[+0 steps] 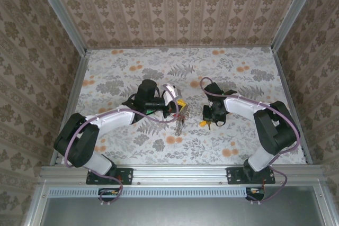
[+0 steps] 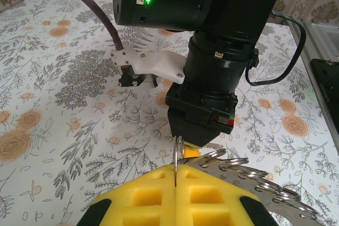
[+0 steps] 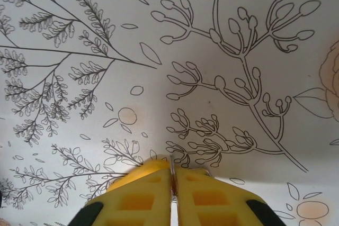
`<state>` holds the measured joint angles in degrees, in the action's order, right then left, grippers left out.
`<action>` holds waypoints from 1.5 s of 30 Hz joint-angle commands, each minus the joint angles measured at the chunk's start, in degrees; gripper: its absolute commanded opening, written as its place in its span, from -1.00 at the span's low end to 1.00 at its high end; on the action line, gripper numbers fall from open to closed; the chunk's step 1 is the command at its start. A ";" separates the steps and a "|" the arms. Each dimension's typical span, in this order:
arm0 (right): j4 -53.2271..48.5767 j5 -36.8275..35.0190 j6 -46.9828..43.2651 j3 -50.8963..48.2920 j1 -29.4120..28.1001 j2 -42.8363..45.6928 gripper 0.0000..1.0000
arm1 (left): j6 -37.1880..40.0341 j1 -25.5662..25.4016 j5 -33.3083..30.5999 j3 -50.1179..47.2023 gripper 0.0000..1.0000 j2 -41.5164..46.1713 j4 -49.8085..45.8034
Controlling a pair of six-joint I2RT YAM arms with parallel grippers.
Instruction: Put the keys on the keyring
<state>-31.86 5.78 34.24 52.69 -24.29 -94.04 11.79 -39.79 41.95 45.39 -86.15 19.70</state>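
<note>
Table centre: keyring (image 2: 178, 151) is pinched upright in shut left gripper (image 2: 175, 172); right gripper (image 3: 172, 163), just right, is closed on thin metal, prob. a key (image 3: 172, 183); blade should be aligned w/ ring's split.

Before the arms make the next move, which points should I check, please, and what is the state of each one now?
1. The left tool is shut on the keyring: ok.
2. The keyring sticks out past the left tool's tip: ok.
3. The right tool is shut: ok.
4. A key is held in the right tool: cannot tell.
5. The keyring's split faces the right tool: cannot tell.
6. A gap lies between both tools, seen from above: ok.
</note>
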 commanded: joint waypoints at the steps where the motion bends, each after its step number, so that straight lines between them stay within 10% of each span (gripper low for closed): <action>1: -0.99 -2.38 -0.76 1.27 -0.59 0.09 -0.79 | 1.20 -0.46 0.61 0.24 -1.00 0.72 0.42; 19: 21.86 7.47 -29.11 -15.37 -1.56 34.43 -0.95 | 1.60 -0.50 1.55 -1.11 -1.00 0.31 4.05; 28: 29.06 19.07 -43.39 -19.70 -1.68 40.06 -1.00 | 3.49 -1.86 4.86 -3.61 -1.00 1.14 6.14; 45: 30.15 19.60 -48.54 -19.11 -6.20 37.62 -1.00 | 1.24 -3.20 2.91 -3.64 -1.00 0.72 6.21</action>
<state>-3.64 24.47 -12.14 33.56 -29.91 -55.86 13.76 -42.52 44.47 41.69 -86.15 23.77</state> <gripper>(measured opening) 0.067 0.043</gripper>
